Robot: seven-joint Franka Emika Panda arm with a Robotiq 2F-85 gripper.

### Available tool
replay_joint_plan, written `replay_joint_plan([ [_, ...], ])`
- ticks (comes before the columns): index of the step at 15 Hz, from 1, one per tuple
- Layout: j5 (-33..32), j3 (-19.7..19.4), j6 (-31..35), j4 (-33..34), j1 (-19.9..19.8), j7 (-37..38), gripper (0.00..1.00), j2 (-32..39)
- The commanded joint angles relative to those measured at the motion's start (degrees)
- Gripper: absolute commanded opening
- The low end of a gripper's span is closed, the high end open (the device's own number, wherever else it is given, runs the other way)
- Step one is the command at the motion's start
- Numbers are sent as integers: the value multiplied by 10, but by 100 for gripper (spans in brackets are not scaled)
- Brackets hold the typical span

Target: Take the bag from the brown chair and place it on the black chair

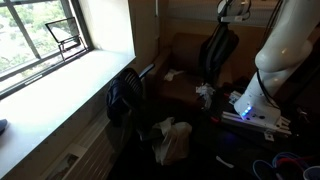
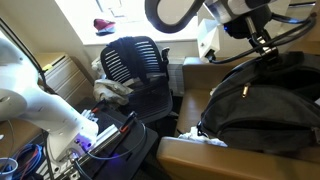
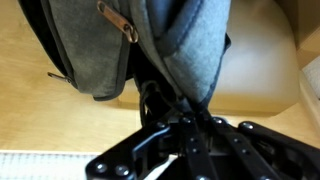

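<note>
Bag [image 1: 218,55] hangs long and limp from the claw, up against the tall back of the brown chair [image 1: 180,62]. In this exterior view it reads black, floppy and narrow, with its lower end down near the seat; can't tell if it touches the seat.

In an exterior view the bag [image 2: 255,100] fills the foreground. It is backpack-sized, dark soft fabric, rounded and bulging, with seams and a zip line along the top. It sits above the thick arm of the brown chair [image 2: 195,155]. The claw [image 2: 262,45] is at the bag's top edge, with the white arm [image 2: 230,12] above it.

In the wrist view the bag [image 3: 100,50] looks charcoal grey in the bright light. The weave is coarse, and a brown leather zipper pull [image 3: 115,20] dangles near the top. The claw [image 3: 170,100] is pressed together, pinching a dark fold or strap of the bag.

The black chair [image 1: 125,98] stands by the windowsill [image 1: 60,90], well apart from the bag. Its rounded mesh back shows in both exterior views [image 2: 135,60]. A pale plastic bag [image 1: 172,140] lies against the black chair, on the side away from the brown chair. Something small and white [image 1: 205,93] lies on the brown chair's seat, below the bag.
</note>
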Motion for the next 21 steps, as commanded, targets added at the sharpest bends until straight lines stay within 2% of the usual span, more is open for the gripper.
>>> replay_joint_plan([
  [1, -78, -18, 73, -45, 67, 29, 2, -55],
  [6, -251, -60, 154, -70, 169, 70, 2, -101],
  [7, -278, -54, 154, -80, 181, 64, 2, -121],
  [8, -237, -45, 139, -46, 158, 72, 10, -81],
  [10, -261, -46, 141, -57, 177, 73, 10, -101],
  [11, -264, -46, 141, -61, 180, 73, 35, -107],
  [12, -248, -47, 82, -51, 177, 59, 36, -99],
  [13, -213, -46, 44, -50, 176, 32, 42, -93],
  [15, -96, -38, -15, -57, 168, -71, 56, -88],
  [18, 63, -39, -122, -17, 142, -216, 77, -39],
  [20, 102, -54, -186, 26, 116, -254, 90, 21],
  [21, 91, -68, -183, 49, 106, -225, 98, 61],
])
